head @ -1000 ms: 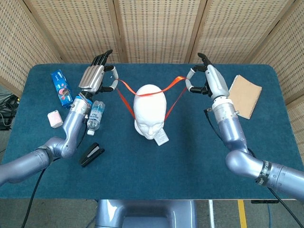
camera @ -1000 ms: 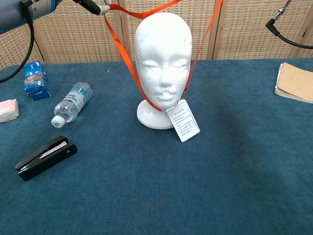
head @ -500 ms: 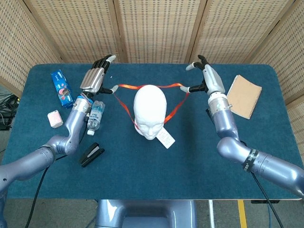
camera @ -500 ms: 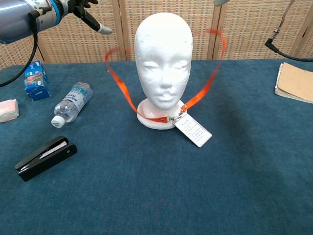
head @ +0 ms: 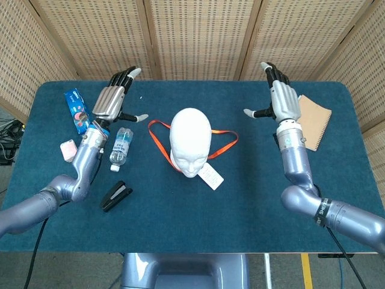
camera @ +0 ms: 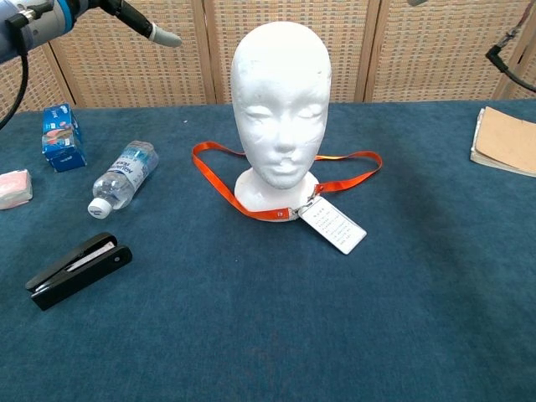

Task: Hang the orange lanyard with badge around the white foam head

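Note:
The white foam head (head: 189, 138) (camera: 280, 96) stands upright in the middle of the blue table. The orange lanyard (head: 159, 138) (camera: 219, 186) lies on the cloth in a loop around the head's base, and its white badge (head: 211, 176) (camera: 333, 225) rests in front of the head. My left hand (head: 114, 99) hovers open to the left of the head, with its fingers spread; the chest view shows only one of its fingers (camera: 155, 32). My right hand (head: 281, 99) hovers open to the right, also holding nothing.
A clear water bottle (head: 120, 148) (camera: 124, 177), a blue box (head: 77, 111) (camera: 62, 136) and a pink eraser (head: 70, 150) lie at the left. A black stapler (head: 115, 195) (camera: 77, 270) sits front left. A brown notebook (head: 313, 123) (camera: 506, 140) lies at the right.
Both hands let go of the lanyard and drew apart with their fingers spread. The lanyard dropped from the level of the head's crown to the table around the base.

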Robot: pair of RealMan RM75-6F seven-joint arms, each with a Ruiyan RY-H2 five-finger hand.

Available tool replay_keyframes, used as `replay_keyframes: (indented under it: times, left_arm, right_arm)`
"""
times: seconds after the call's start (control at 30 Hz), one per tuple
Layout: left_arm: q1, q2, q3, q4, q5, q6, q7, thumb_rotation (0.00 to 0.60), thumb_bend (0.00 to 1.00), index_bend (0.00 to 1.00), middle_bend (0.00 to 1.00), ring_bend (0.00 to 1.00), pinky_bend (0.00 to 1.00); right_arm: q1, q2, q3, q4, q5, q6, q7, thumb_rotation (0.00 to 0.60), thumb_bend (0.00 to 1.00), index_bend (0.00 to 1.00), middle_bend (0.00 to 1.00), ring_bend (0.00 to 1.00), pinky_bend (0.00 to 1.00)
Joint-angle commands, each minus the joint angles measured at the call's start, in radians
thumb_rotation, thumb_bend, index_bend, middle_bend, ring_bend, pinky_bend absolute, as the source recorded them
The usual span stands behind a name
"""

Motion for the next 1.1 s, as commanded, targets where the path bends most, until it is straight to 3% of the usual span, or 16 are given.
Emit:
replay_keyframes:
  times: [0.03,0.07,0.13,0.27,0.5,0.53,0.67,0.87,1.1]
  left_arm:
    - [0.071,0.079,0.038,-0.117,0.010,0.063,0.090,0.545,0.00,0.00,0.00,0.00,0.00]
    - [0.095,0.107,0.046,-0.164,0.002,0.085,0.125,0.554,0.00,0.00,0.00,0.00,0.00]
    - [0.132,0.155,0.064,-0.242,-0.013,0.110,0.179,0.569,0.00,0.00,0.00,0.00,0.00]
    - [0.224,0.253,0.109,-0.400,-0.027,0.194,0.281,0.600,0.00,0.00,0.00,0.00,0.00]
    - [0.361,0.352,0.188,-0.567,-0.005,0.330,0.372,0.600,0.00,0.00,0.00,0.00,0.00]
    - [0.399,0.372,0.213,-0.600,-0.005,0.364,0.394,0.600,0.00,0.00,0.00,0.00,0.00]
    - [0.477,0.396,0.255,-0.685,0.006,0.444,0.432,0.600,0.00,0.00,0.00,0.00,0.00]
    - [0.546,0.391,0.282,-0.713,0.021,0.510,0.449,0.600,0.00,0.00,0.00,0.00,0.00]
    - [0.576,0.376,0.277,-0.682,0.038,0.524,0.447,0.600,0.00,0.00,0.00,0.00,0.00]
  right_arm:
    - [-0.082,0.061,-0.064,-0.077,-0.088,0.069,-0.038,0.600,0.46,0.02,0.64,0.57,0.46]
    - [-0.108,0.083,-0.085,-0.103,-0.107,0.084,-0.049,0.600,0.55,0.02,0.69,0.62,0.59]
    - [-0.148,0.115,-0.116,-0.140,-0.136,0.104,-0.064,0.600,0.67,0.02,0.74,0.67,0.74]
    - [-0.236,0.175,-0.196,-0.206,-0.219,0.117,-0.064,0.600,0.75,0.03,0.76,0.71,0.88]
    - [-0.320,0.204,-0.312,-0.232,-0.388,0.058,-0.030,0.600,0.79,0.06,0.76,0.71,0.90]
    - [-0.323,0.192,-0.351,-0.230,-0.454,0.032,-0.046,0.600,0.79,0.07,0.76,0.71,0.90]
    - [-0.322,0.140,-0.397,-0.203,-0.584,-0.001,-0.062,0.600,0.80,0.09,0.77,0.71,0.90]
    - [-0.280,0.049,-0.416,-0.176,-0.656,-0.082,-0.110,0.600,0.81,0.10,0.77,0.71,0.90]
    - [-0.216,-0.084,-0.392,-0.131,-0.615,-0.169,-0.200,0.600,0.81,0.11,0.77,0.71,0.91]
